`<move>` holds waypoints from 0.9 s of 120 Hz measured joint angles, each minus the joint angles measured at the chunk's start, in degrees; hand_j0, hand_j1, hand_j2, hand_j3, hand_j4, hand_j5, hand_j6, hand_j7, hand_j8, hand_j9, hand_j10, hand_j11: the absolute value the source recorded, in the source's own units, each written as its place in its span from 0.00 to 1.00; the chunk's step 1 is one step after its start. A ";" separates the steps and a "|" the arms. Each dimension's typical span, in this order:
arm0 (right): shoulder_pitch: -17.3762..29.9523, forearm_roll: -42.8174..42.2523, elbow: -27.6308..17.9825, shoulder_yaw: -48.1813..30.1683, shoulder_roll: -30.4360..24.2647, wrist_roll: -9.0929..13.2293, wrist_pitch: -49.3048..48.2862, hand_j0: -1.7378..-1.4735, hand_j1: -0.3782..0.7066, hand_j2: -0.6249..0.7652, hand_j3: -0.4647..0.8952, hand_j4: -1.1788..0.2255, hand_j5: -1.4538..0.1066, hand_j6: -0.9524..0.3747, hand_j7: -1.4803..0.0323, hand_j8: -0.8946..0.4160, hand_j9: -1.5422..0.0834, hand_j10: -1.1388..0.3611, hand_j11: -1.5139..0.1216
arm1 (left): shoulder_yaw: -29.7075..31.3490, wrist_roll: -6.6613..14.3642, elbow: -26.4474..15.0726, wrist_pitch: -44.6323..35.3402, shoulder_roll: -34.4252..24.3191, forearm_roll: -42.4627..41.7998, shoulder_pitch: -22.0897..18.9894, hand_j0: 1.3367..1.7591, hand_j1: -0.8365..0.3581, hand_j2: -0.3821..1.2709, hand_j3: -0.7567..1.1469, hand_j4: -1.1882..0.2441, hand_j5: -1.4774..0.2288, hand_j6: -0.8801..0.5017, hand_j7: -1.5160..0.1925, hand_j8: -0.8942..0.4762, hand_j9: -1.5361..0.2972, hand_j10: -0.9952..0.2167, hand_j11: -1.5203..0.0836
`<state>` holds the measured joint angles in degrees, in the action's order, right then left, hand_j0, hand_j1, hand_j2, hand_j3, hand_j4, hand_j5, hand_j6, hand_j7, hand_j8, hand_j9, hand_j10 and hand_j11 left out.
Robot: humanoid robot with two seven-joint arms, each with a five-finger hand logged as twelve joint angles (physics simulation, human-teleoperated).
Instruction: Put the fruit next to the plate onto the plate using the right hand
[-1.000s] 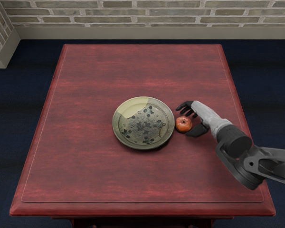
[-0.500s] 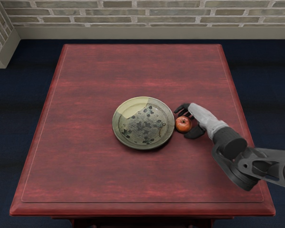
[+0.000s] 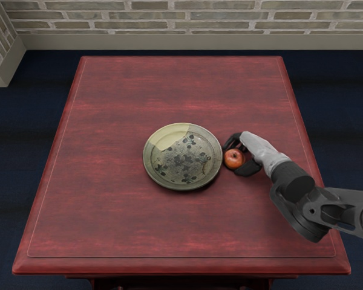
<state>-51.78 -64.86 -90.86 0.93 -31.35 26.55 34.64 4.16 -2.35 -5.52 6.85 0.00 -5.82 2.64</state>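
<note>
A small red apple (image 3: 233, 159) lies on the table just right of the green speckled plate (image 3: 182, 156), close to its rim. My right hand (image 3: 238, 154) reaches in from the right edge, and its dark fingers (image 3: 232, 142) curl over the apple's far side while the thumb sits on its near right side. The hand is wrapped around the fruit, which still rests on the table. The left arm is out of view.
The red wooden table (image 3: 181, 78) stretches wide around the plate. A brick wall (image 3: 181, 15) runs along the back and dark blue floor lies on both sides.
My right hand slid left toward the apple and its fingers curled in around it. The apple and plate stayed in place.
</note>
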 joint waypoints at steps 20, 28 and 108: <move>0.00 0.16 0.08 -0.08 -0.11 0.01 0.01 0.57 0.49 0.33 0.52 0.40 0.45 0.35 0.46 0.26 0.48 0.45 0.58 | 0.00 0.00 -0.01 0.00 0.00 0.00 0.00 0.76 0.76 0.26 0.40 0.67 0.69 0.47 0.71 0.48 0.68 0.63 0.76; -0.01 0.23 0.16 -0.10 -0.18 0.06 0.06 0.63 0.49 0.33 0.52 0.39 0.44 0.35 0.45 0.25 0.48 0.47 0.50 | 0.00 0.00 0.00 0.00 0.00 0.00 0.00 0.76 0.76 0.26 0.40 0.67 0.69 0.47 0.71 0.48 0.68 0.63 0.76; -10.42 11.17 -4.25 -0.43 -5.83 1.18 -2.52 0.34 0.61 0.60 0.34 0.39 0.38 0.39 0.42 0.32 0.42 0.34 0.42 | -0.04 -0.02 0.02 -0.01 0.00 0.02 0.00 0.76 0.76 0.26 0.40 0.67 0.69 0.47 0.71 0.48 0.67 0.63 0.76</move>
<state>-62.20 -53.68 -95.12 0.50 -37.18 27.74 32.12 4.13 -2.37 -5.50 6.84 0.00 -5.80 2.64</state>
